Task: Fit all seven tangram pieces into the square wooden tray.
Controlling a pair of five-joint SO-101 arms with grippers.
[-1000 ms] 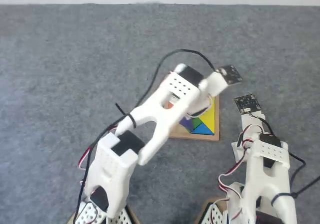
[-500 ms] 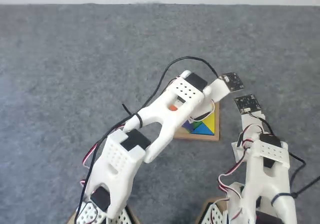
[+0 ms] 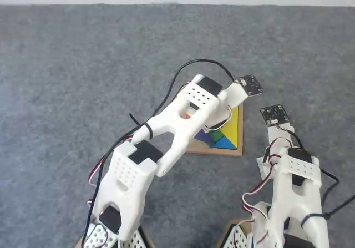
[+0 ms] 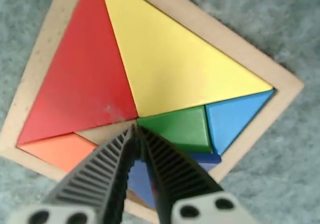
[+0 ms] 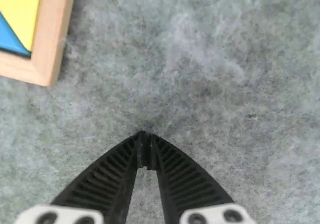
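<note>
Grey counter (image 3: 66,65) carries the wooden tray (image 4: 287,86). Left arm (image 3: 166,131) above the tray; left jaws pressed together, tips near the centre where red triangle (image 4: 80,78), yellow triangle (image 4: 170,58) and green piece (image 4: 177,129) meet. Right arm (image 3: 291,176) beside the tray; right jaws pressed together over counter

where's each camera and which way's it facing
High view: fixed above, facing down on the mat; both arms show, the left arm over the tray.
Left wrist view: on that arm, facing down into the tray; left end effector shut.
Right wrist view: on the right arm, facing mat beside the tray's corner; right end effector shut.
Shared: all show the tray.
</note>
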